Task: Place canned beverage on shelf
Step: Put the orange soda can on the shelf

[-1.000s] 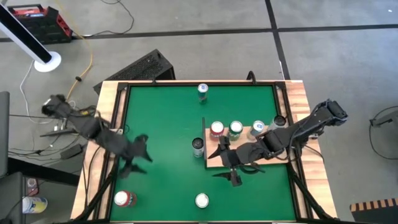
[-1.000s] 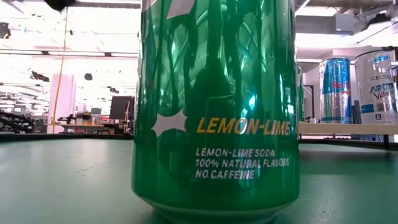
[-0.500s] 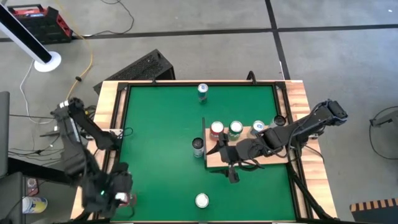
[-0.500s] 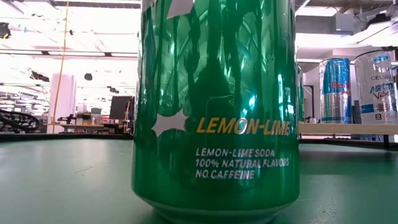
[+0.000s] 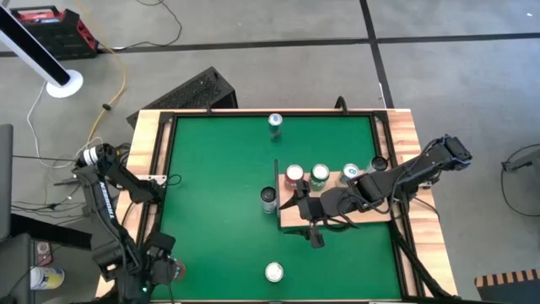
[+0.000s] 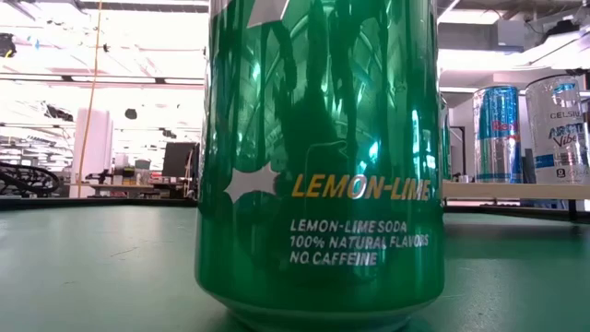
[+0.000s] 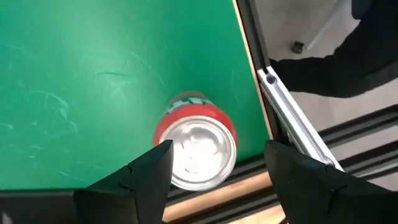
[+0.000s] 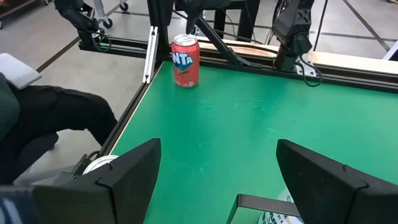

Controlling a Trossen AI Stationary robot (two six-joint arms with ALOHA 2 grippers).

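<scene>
The green tabletop [image 5: 219, 186] carried the shelf [image 5: 371, 215], a light wooden board lying toward 3 o'clock. Four cans stood in a row on the shelf's far edge: a red-topped can [image 5: 294, 176], a green-topped can [image 5: 319, 175], a blue-and-white can [image 5: 350, 173] and a dark-topped can.

The left gripper [image 7: 214, 171] hung above the orange soda can [image 7: 198, 149] at the table's 7 o'clock corner. Its jaws stood apart, one finger on each side of the can top, not clamped on it.

The right gripper [image 5: 310, 221] was over the shelf's 9 o'clock end, jaws wide apart and holding nothing.

A large green lemon-lime can [image 6: 318, 161] stood upright at 6 o'clock, a dark can [image 5: 268, 198] just beside the shelf's left edge, and another can [image 5: 275, 123] at 12 o'clock.
</scene>
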